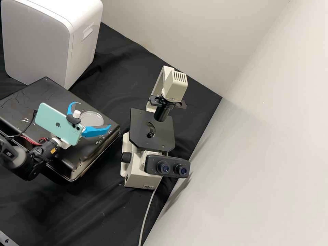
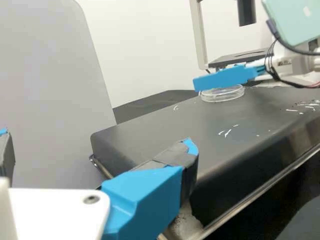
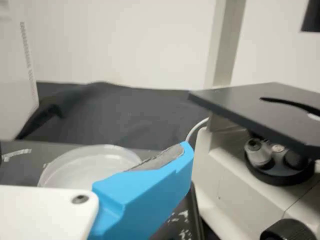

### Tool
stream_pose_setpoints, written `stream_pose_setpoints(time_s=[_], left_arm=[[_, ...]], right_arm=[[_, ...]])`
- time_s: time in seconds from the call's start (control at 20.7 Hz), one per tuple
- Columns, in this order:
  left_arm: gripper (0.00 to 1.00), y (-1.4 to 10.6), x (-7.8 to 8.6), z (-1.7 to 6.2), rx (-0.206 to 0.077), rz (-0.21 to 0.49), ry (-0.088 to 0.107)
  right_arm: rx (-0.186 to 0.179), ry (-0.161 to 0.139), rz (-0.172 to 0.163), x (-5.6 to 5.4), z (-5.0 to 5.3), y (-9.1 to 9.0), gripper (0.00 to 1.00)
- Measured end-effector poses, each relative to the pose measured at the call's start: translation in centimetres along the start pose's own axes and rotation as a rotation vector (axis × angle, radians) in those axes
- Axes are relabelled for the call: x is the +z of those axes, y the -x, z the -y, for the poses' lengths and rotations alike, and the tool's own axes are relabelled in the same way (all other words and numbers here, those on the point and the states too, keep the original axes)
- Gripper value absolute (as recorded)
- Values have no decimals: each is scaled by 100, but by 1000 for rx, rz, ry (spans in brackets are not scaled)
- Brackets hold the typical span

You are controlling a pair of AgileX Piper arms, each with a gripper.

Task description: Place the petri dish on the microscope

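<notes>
The petri dish (image 1: 90,118) lay flat on the top of a black metal box (image 1: 41,95), near the box corner closest to the microscope (image 1: 150,147) and not on the microscope. It was clear, round and shallow. The right gripper (image 1: 94,115) stood level with the dish, its jaws spread, with one blue finger (image 1: 97,130) just beside the dish rim on the near side and the other finger (image 1: 71,107) on the far side. Whether either finger touched the rim could not be told. A pale green phone (image 1: 58,123) was clamped on the wrist behind this gripper. The left gripper (image 2: 95,140) sat at the opposite corner of the box, well apart from the dish, its jaws spread wide and holding nothing. The microscope stood upright on the black cloth (image 1: 112,78) just beside the box. Its flat black stage (image 1: 152,128) was bare, with the lens column above it and the two eyepieces (image 1: 171,167) at the front. A white cabinet (image 1: 48,37) stood behind the box, at the back of the bench.
</notes>
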State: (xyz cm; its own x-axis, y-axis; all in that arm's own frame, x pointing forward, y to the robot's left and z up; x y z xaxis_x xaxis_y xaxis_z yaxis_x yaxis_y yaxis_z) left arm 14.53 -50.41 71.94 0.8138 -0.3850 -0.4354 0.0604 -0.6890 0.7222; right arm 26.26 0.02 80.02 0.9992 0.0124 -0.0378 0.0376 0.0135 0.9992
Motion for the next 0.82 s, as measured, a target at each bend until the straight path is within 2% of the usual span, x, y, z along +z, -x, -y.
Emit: stream_pose_setpoints(time_s=[0.34, 0.68, 0.82], left_arm=[[100, -3, 0, 9, -5, 0, 0], [100, -3, 0, 9, -5, 0, 0], [100, -3, 0, 9, -5, 0, 0]], right_arm=[[-31, 15, 8, 23, 80, -17, 100], [-37, 18, 5, 16, 95, -19, 100], [-60, 22, 27, 73, 153, -33, 100]])
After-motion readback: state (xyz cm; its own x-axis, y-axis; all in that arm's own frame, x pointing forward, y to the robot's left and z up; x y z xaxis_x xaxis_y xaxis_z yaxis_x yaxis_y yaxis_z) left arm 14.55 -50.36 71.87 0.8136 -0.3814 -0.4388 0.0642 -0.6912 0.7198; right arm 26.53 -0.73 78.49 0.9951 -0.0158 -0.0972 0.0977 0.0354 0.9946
